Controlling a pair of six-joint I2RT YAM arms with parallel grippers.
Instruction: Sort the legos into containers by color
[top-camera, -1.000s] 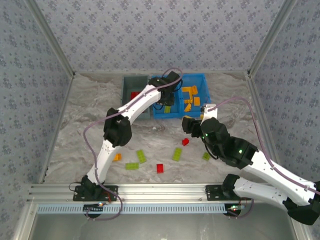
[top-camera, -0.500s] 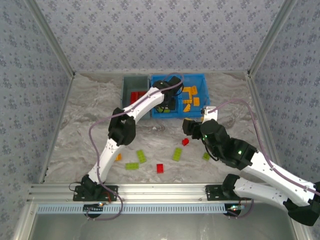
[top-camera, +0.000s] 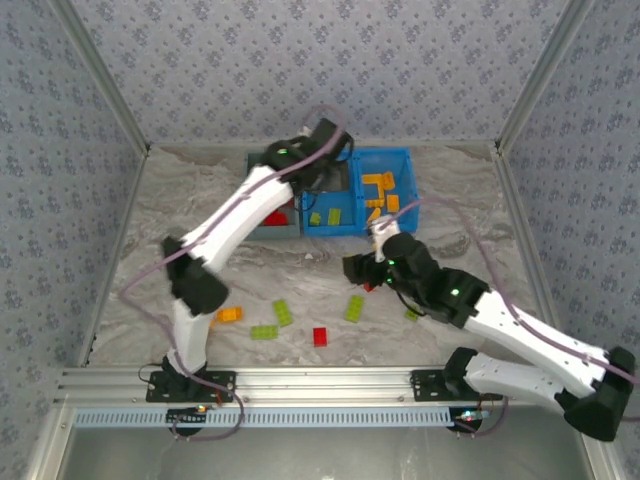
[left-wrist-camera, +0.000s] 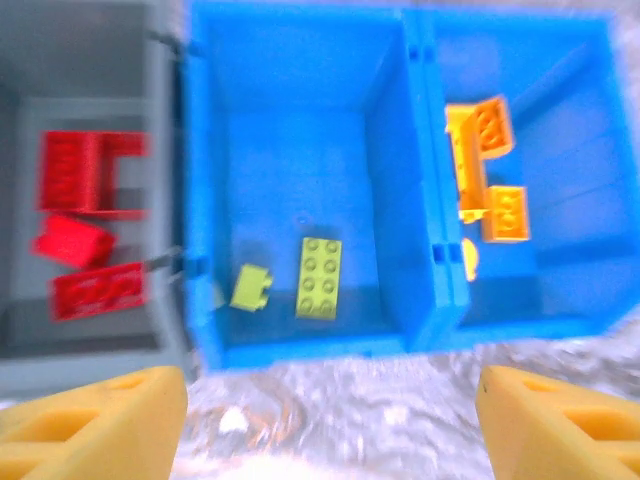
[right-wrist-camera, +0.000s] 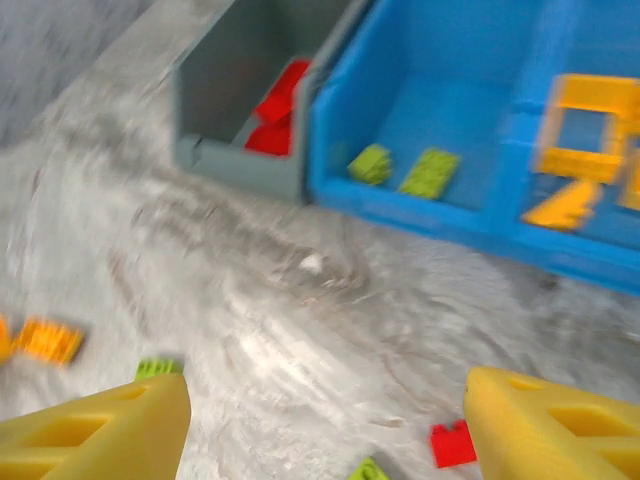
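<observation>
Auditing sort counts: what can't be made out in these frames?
- Grey bin, top view: left arm covers much of it; red bricks uncountable.
- Orange pieces, right wrist view: blurred, cut off by right edge.
- Small green piece, left wrist view: blur hides its shape.

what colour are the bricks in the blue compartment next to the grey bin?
Lime green: two small plastic studded bricks; clearest in the left wrist view.

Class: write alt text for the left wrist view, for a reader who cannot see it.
Seen from above, a grey bin holds red legos, beside a blue double bin with two lime green legos in its left compartment and orange legos in its right. The left gripper hangs open and empty over the table.
</observation>
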